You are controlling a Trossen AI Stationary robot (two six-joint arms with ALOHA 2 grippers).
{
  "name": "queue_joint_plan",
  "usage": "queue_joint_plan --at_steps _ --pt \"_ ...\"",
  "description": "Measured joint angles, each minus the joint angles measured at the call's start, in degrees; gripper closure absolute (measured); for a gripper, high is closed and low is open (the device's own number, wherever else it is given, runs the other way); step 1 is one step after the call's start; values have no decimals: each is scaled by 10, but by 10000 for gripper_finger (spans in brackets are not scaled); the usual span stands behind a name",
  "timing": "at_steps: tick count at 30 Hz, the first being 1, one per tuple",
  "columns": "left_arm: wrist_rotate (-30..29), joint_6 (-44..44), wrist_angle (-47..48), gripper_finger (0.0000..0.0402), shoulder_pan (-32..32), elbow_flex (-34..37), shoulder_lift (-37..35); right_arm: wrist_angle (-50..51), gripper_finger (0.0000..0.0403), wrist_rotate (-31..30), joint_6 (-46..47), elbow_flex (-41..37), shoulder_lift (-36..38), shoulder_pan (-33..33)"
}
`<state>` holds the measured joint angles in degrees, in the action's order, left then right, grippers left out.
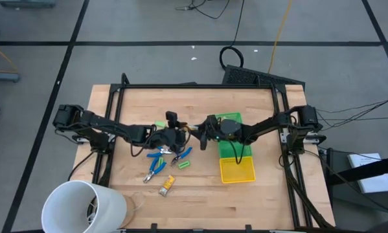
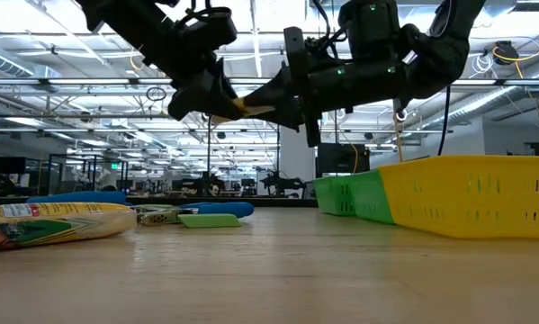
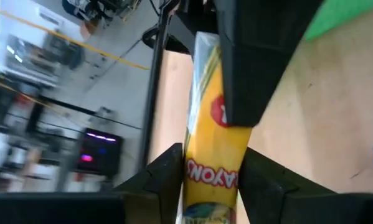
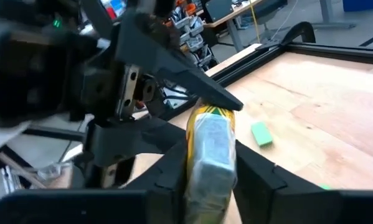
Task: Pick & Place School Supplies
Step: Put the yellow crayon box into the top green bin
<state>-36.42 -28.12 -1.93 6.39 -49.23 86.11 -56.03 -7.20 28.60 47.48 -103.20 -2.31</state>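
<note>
A yellow crayon box [image 2: 247,107] hangs in the air over the table's middle, held between my two grippers. My left gripper [image 1: 179,136] comes at it from the table's left and is shut on one end. My right gripper [image 1: 204,133] comes from the right and is shut on the other end. A second crayon box [image 1: 167,185] lies flat near the table's front. Three blue-handled pliers [image 1: 157,162] and a short green piece [image 1: 184,164] lie on the wood below the left gripper. Another green piece [image 4: 261,134] shows in the right wrist view. My left gripper pinches the crayon box's near end [image 3: 211,177] between its two fingers [image 3: 164,180], and the box runs on away from them. The fingers come from the table's left, slanting a little down. The box is lifted clear of the table. My right gripper pinches the box's opposite end [image 4: 211,168] between its two fingers [image 4: 261,177]. It comes about level from the table's right, along the box. One of its fingers [image 3: 254,62] lies over the box's far part in the left wrist view.
A green bin [image 1: 231,150] and a yellow bin [image 1: 237,170] stand side by side at the right, below the right arm. A large white cup [image 1: 83,206] lies at the near left corner. A black frame [image 1: 194,86] borders the table's far side.
</note>
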Motion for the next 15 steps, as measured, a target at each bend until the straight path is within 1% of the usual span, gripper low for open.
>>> queue_joint_plan --at_steps 3,5,7,11,15 --pt "44 84 2 233 -1 0 0 4 328 5 -23 -1 0 0" --pt "71 127 1 213 -1 0 0 4 331 13 -38 -1 0 1" --pt "79 154 -3 190 0 -1 0 10 331 23 -52 -1 5 -2" --pt "94 182 1 147 0 -1 -16 19 324 41 -57 -1 8 -12" --pt "102 182 5 115 1 -1 -39 24 328 95 -52 0 15 -20"
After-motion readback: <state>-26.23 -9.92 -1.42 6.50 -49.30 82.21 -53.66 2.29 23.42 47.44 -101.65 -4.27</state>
